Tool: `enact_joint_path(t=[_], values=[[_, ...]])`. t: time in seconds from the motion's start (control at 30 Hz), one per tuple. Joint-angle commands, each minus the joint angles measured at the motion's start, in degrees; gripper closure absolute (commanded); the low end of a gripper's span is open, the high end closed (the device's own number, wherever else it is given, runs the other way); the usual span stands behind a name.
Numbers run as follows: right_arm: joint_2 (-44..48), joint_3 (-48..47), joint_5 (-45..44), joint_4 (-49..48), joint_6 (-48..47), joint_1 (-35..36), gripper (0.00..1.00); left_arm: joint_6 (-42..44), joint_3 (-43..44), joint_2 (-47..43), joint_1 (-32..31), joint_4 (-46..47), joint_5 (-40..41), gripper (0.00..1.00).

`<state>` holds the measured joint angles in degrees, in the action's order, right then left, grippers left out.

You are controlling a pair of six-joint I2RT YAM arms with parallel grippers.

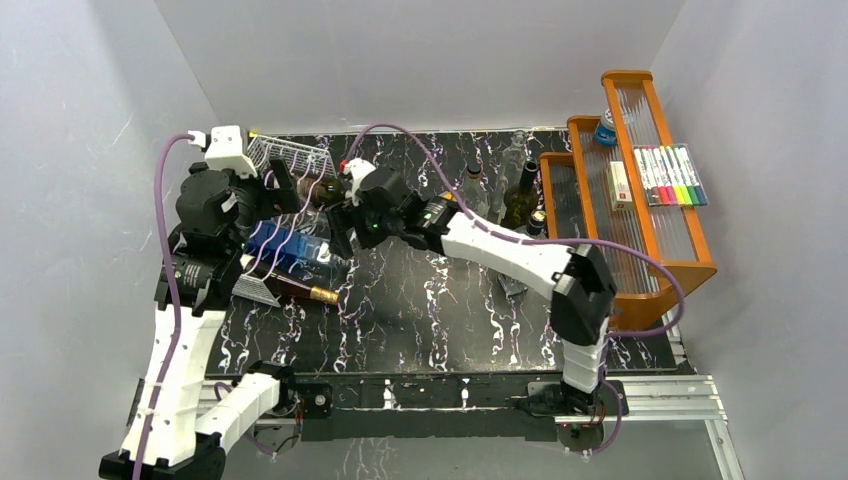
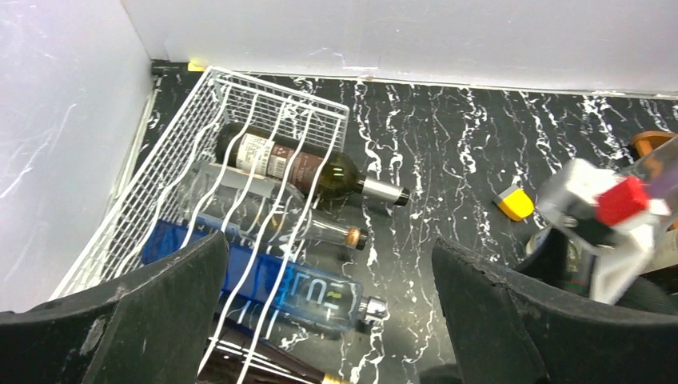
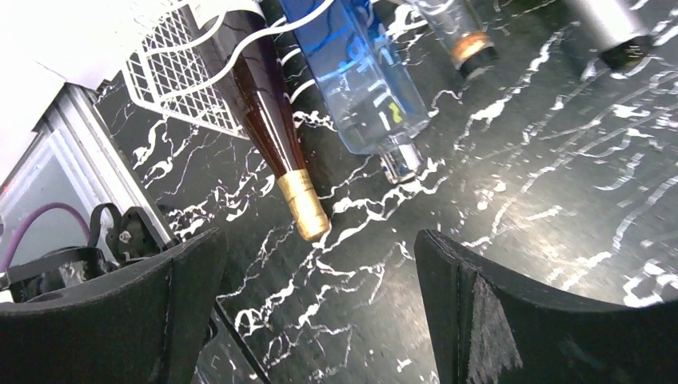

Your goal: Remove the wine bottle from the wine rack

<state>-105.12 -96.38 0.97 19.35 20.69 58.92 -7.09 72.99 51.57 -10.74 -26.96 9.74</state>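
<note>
Four bottles crowd the wine rack (image 2: 172, 140), necks poking out. Both arms gape wide and empty: right gripper (image 3: 320, 240) above the gold-foiled wine bottle (image 3: 268, 96), left gripper (image 2: 329, 244) over the rack. Danger: a finger clips the blue bottle (image 3: 360, 72) just beside it, or slides off that slim neck.

A black table (image 1: 420, 300) veined with white carries everything. At its 10 o'clock corner the white wire wine rack (image 1: 290, 155) sits on the top, its open side facing 3 o'clock. An orange wooden tiered shelf (image 1: 627, 76) stands along the 3 o'clock edge. Near 1 o'clock a few glass bottles (image 1: 520, 205) stand upright just beside the shelf. A small yellow block (image 2: 516, 202) lies near mid-table.
</note>
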Motion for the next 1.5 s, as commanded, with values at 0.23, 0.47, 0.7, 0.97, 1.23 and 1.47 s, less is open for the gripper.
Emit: enact_joint_path(t=[0.23, 0.47, 0.7, 0.97, 1.23, 1.47], values=[[-17.6, -16.4, 5.0, -7.9, 1.9, 0.0, 0.02, 4.4, 0.6, -4.0, -0.2, -2.2, 2.5, 0.02], [-22.7, -17.4, 7.7, -6.8, -2.5, -2.3, 0.02, 4.3, 0.1, -3.7, -0.7, -1.9, -0.8, 0.02], [-24.3, -15.3, 15.3, 0.4, -17.0, -3.9, 0.03, 4.2, -1.2, -3.0, -1.1, -1.3, -1.5, 0.02], [-30.9, -19.8, 21.6, 0.7, -20.0, -4.0, 0.17, 3.1, -0.4, -0.9, -1.1, -1.3, -2.8, 0.02], [-34.2, -22.5, 23.1, -0.8, -20.2, -4.0, 0.23, 2.7, -1.3, 0.9, -1.1, -0.5, -2.2, 0.02], [-34.8, -24.3, 22.7, -1.1, -20.1, -4.0, 0.47, 2.3, -1.8, 2.9, -1.1, 0.2, -0.4, 0.02]])
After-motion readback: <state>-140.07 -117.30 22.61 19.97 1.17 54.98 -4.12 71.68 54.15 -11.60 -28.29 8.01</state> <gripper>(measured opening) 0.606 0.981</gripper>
